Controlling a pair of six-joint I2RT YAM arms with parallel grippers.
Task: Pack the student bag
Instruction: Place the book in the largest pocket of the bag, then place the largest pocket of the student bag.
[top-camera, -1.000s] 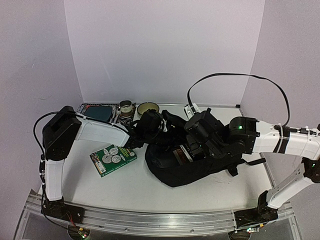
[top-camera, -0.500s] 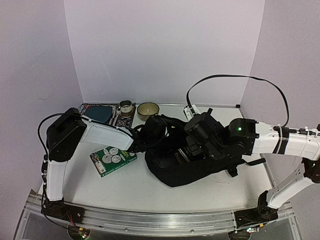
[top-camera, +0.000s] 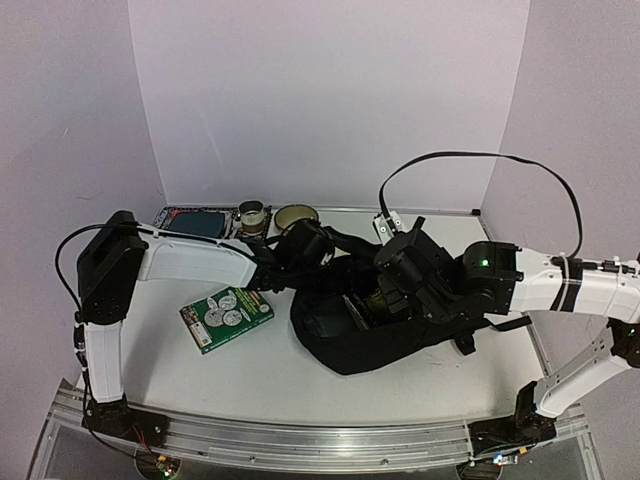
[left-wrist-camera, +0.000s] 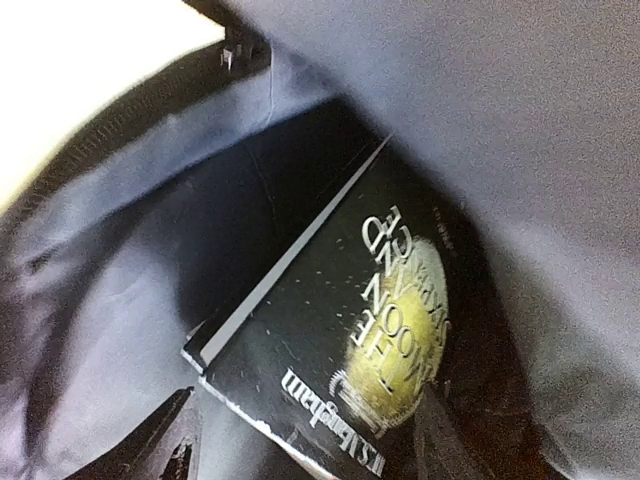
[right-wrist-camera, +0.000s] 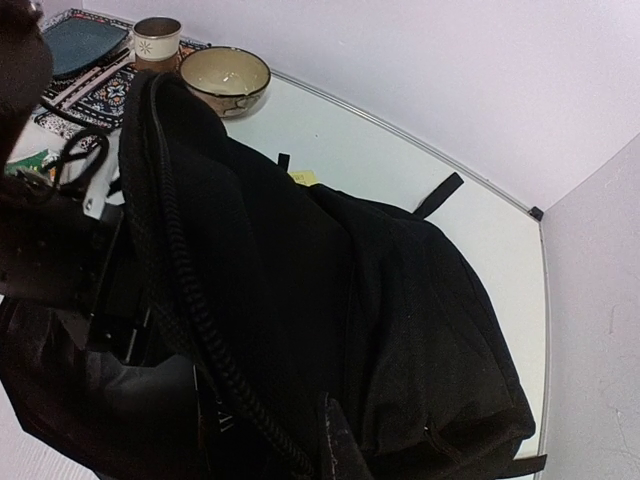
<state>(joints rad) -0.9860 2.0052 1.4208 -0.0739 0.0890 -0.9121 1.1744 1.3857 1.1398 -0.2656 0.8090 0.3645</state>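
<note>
Wider now than before, my left gripper frees the book inside the bag. My right gripper pinches its rim open.

Large soft black fabric student bag, rounded and slumped, lying on the worktop right of centre. Mouth unzipped, gaping toward the left, dark lining showing. Strap trailing at the far side. Black book with white lettering inside.
</note>
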